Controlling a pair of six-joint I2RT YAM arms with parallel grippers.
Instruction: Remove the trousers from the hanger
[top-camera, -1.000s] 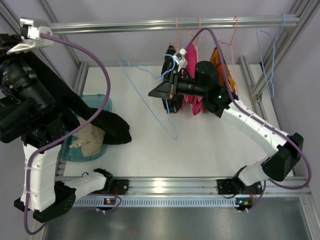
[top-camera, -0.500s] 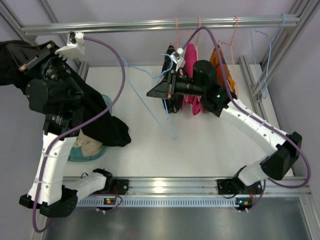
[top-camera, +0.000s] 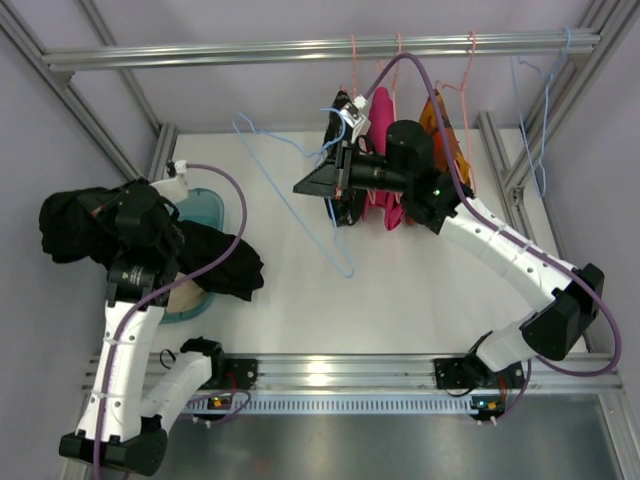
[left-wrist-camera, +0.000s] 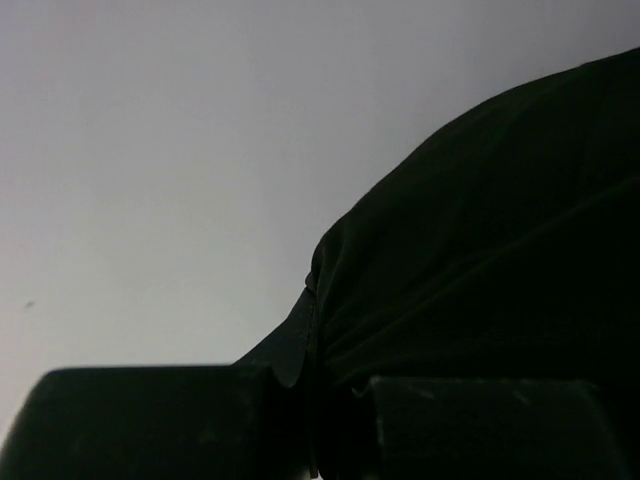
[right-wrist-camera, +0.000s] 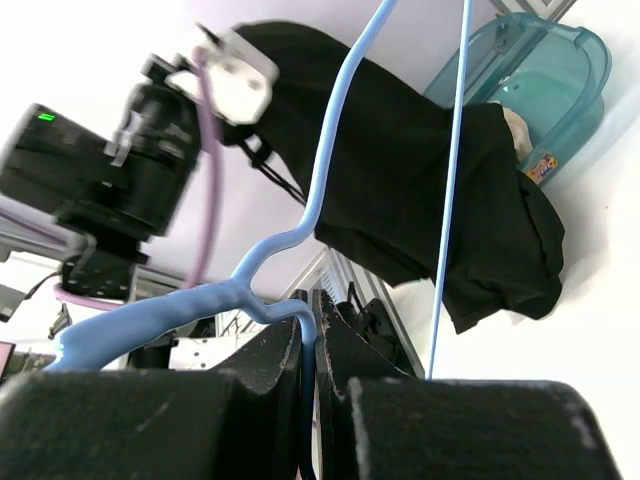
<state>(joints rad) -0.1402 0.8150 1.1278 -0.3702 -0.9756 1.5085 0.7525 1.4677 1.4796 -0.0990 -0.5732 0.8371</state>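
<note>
Plain black soft cloth trousers (top-camera: 218, 266) are off the thin light-blue wire hanger (right-wrist-camera: 150, 322), which hangs bare.

- Left gripper (left-wrist-camera: 315, 385): clenched on a fold of the trousers, held up high above the table's left side. A loose end trails over the translucent teal plastic basin (right-wrist-camera: 560, 70).
- Right gripper (right-wrist-camera: 308, 335): pinched shut on the hanger wire near the hook, well apart from the trousers.

Risks, as we judge them:
- If the left gripper lets go here, much of the bundle may slide off the table's side rather than into the basin.
- The trailing end could drag the basin if the arm swings.
- The thin wire may swivel in the pinch and snag the pink garment (top-camera: 382, 105) hung close behind.
</note>
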